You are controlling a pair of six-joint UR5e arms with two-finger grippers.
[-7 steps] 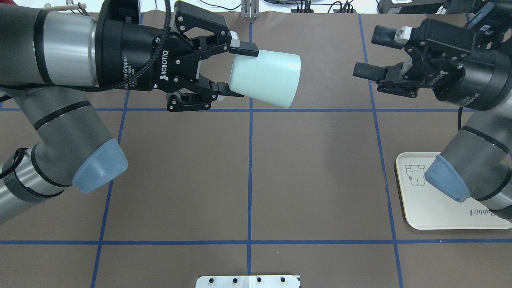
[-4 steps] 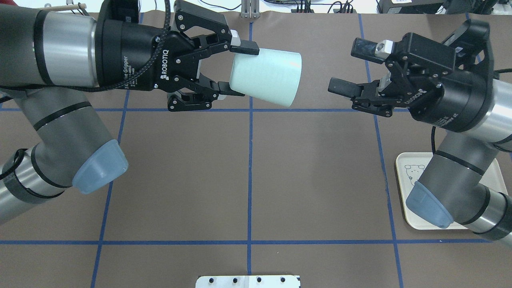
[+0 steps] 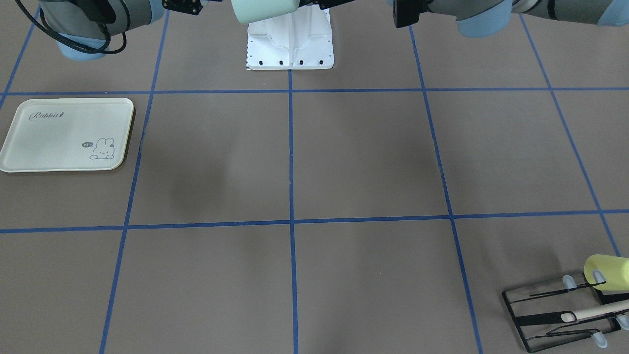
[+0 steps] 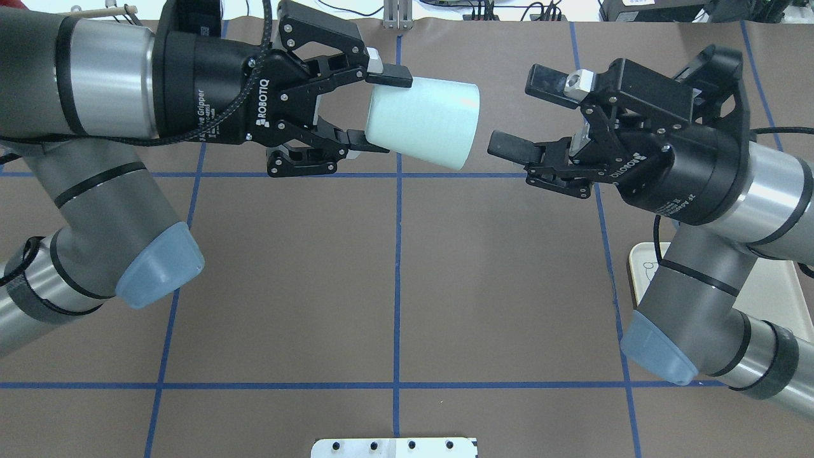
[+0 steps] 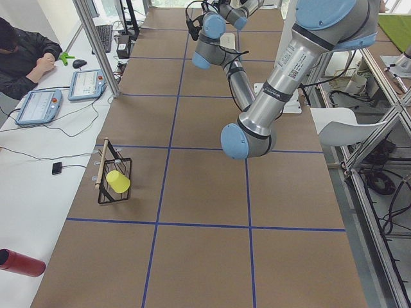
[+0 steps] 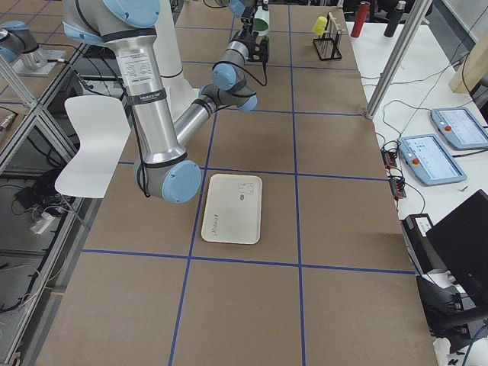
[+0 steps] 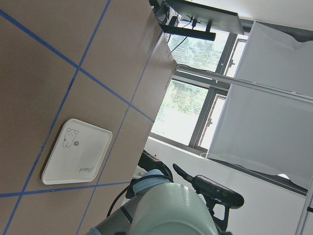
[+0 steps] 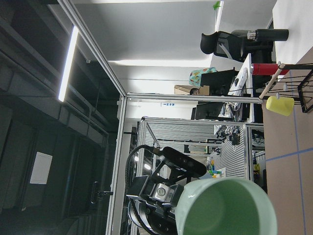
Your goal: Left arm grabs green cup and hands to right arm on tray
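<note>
**Green cup being offered in mid-air, right gripper lined up to take it**

The left gripper (image 4: 378,114) is clamping the green cup (image 4: 423,124) by its narrower base end and holding it on its side, high above the table (image 4: 286,286). The cup's wider open mouth is pointing toward the right gripper (image 4: 521,109); the right wrist view is looking straight into that mouth.

The right gripper is facing the cup with its 2 fingers spread wide and nothing between them. Its lower finger is sitting just beside the cup's rim and is not touching it.

The tray (image 3: 59,132) is lying flat on the robot's right side of the table, well apart from the cup, with nothing on it.

The step in hand appears to be the hand-over. To do it well, the right gripper should probably be sliding in level, so that 1 finger is passing each side of the rim end. It should be closing on the free stretch of wall, clear of the left fingers. Because the cup is tapering, a shallow pinch at the rim could be slipping off. The left gripper should be opening only once the right one is gripping firmly.
</note>
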